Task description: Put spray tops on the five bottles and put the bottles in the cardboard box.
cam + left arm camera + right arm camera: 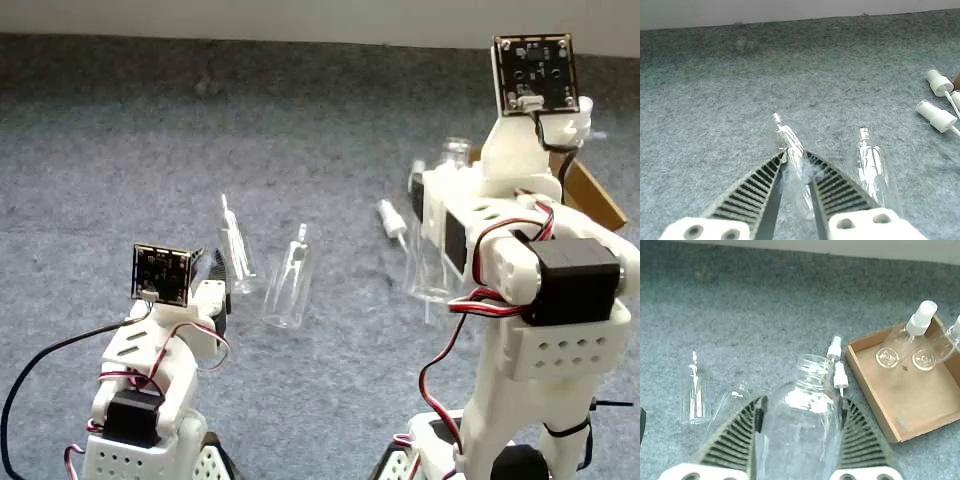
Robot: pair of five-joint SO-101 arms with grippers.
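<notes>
Fingers (735, 435) of the right gripper (801, 405) clench an open bottle (807, 370) upright for capping; left gripper (794, 156) fingers are shut above a slim bottle (787, 135).

Soft, fairly bright light falls evenly on the grey table (150, 150). In the high view it dims toward the upper edge of the frame. Shadows are faint and short. White glints streak the thin bottle (790, 145) and the wide bottle (800, 415). The box (900, 405) floor is evenly lit.
</notes>
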